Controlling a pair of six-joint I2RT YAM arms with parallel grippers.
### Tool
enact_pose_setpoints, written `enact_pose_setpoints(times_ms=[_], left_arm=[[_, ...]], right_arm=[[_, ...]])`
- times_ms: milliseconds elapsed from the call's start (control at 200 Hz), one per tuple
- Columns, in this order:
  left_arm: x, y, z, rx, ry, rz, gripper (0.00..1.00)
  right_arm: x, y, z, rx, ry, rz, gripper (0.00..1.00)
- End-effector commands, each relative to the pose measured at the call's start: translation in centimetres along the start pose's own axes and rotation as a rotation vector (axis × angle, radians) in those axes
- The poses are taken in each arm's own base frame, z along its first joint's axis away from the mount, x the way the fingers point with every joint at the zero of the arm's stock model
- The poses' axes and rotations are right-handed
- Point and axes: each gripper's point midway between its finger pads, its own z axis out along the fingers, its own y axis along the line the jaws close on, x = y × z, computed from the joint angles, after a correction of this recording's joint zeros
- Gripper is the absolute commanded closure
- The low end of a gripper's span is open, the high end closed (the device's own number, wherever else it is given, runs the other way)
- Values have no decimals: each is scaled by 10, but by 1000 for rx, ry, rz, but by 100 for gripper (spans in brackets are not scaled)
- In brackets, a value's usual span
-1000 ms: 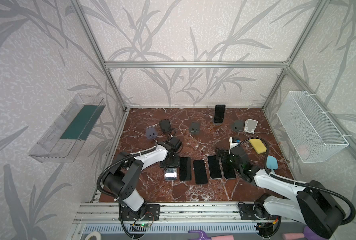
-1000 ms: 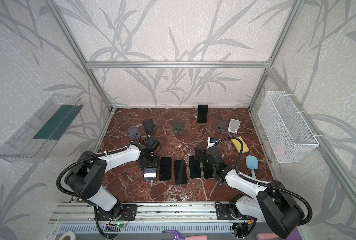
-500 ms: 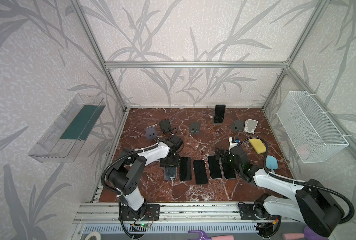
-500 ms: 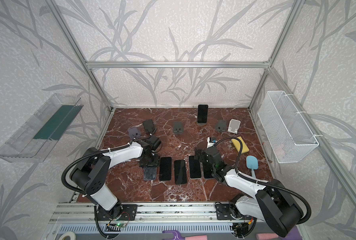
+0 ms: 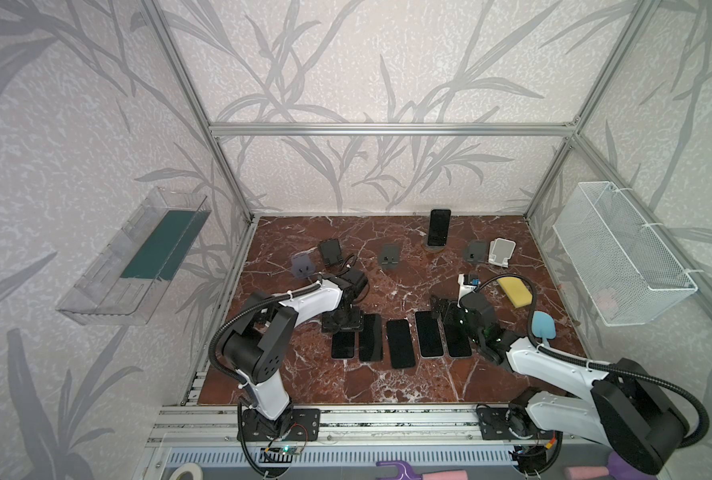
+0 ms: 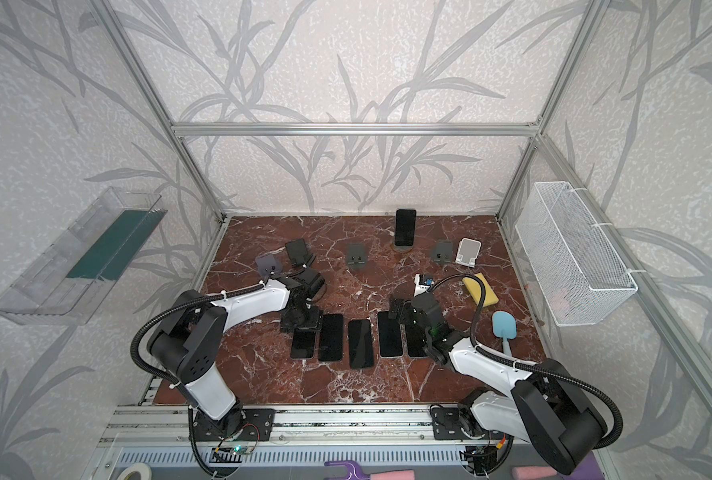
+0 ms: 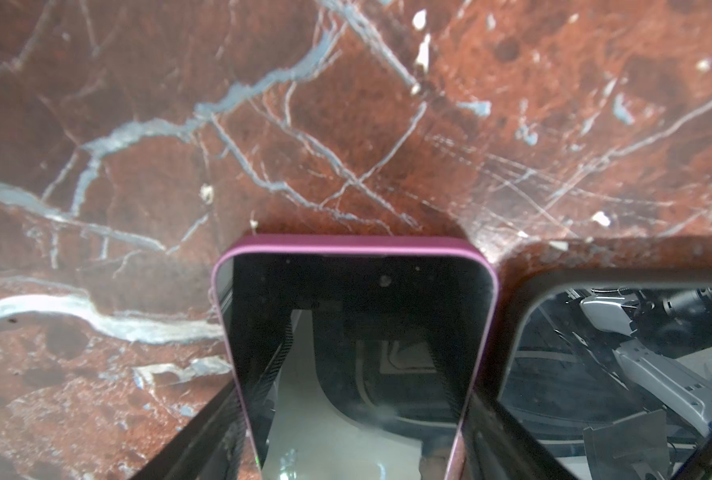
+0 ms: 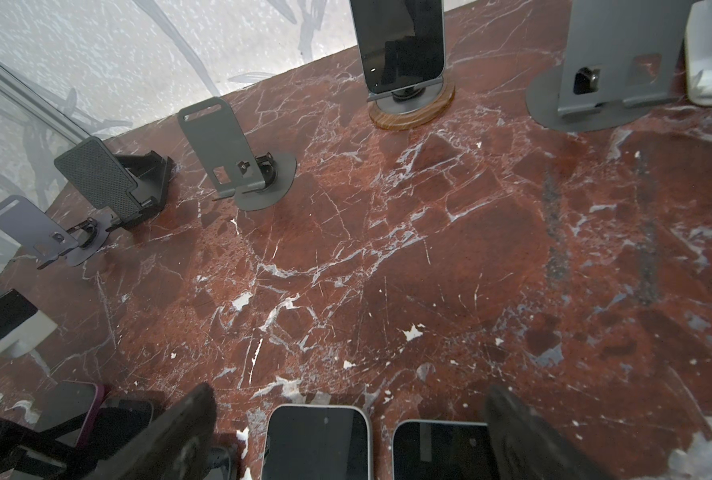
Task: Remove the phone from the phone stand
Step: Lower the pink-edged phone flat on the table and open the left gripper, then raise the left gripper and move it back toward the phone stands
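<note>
A dark phone point(image 5: 439, 227) leans upright on a phone stand with a round wooden base point(image 5: 436, 249) at the back of the marble table; the right wrist view shows the phone point(image 8: 402, 41) and the stand base point(image 8: 412, 110) far off. My left gripper point(image 5: 343, 322) hovers low over a purple-cased phone point(image 7: 354, 324) that lies flat at the left end of a row of phones. Its fingers point(image 7: 221, 415) flank the case with a thin gap, so it is open. My right gripper point(image 8: 352, 395) stands wide open over the far ends of the row's two right phones point(image 5: 457, 340).
Empty stands line the back: lavender point(image 5: 302, 266), black point(image 5: 330, 250), grey point(image 5: 390, 254), grey point(image 5: 477, 250), white point(image 5: 502, 250). A yellow sponge point(image 5: 514, 291) and a blue spatula point(image 5: 542, 326) lie at the right. A wire basket point(image 5: 620, 257) hangs on the right wall.
The purple-cased phone has gone from tilted in the left gripper to flat on the table at the row's left end, and the left jaws have widened. The right arm has barely moved.
</note>
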Motion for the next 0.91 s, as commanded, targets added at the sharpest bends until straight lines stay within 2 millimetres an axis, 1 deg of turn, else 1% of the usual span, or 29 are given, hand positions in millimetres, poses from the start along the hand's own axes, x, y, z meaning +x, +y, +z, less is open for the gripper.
enact_pose_setpoints(times_ms=[0, 80, 170, 225, 360, 430, 560, 761, 841, 901], left_arm=[[27, 18, 37, -94, 109, -8, 22], [25, 16, 35, -87, 100, -16, 22], [19, 14, 25, -81, 69, -16, 22], [13, 14, 16, -76, 48, -14, 22], [1, 4, -10, -31, 0, 0, 22], [-5, 8, -23, -51, -32, 6, 21], [-14, 19, -45, -98, -92, 2, 16], [-23, 12, -73, -38, -159, 2, 15], [-31, 6, -91, 10, -225, 9, 17], [-40, -2, -113, 73, -311, 20, 18]], right_arm=[[-17, 8, 0, -13, -44, 4, 0], [-17, 8, 0, -14, -43, 5, 0], [-17, 9, 0, -16, -42, 4, 1], [-17, 8, 0, -15, -42, 5, 0], [-17, 8, 0, -13, -43, 2, 1], [-17, 8, 0, -13, -43, 1, 0], [-19, 8, -2, -11, -50, 0, 0], [-19, 9, -2, -15, -49, -1, 1], [-20, 8, -2, -15, -52, -2, 0], [-21, 9, -3, -15, -55, -3, 0]])
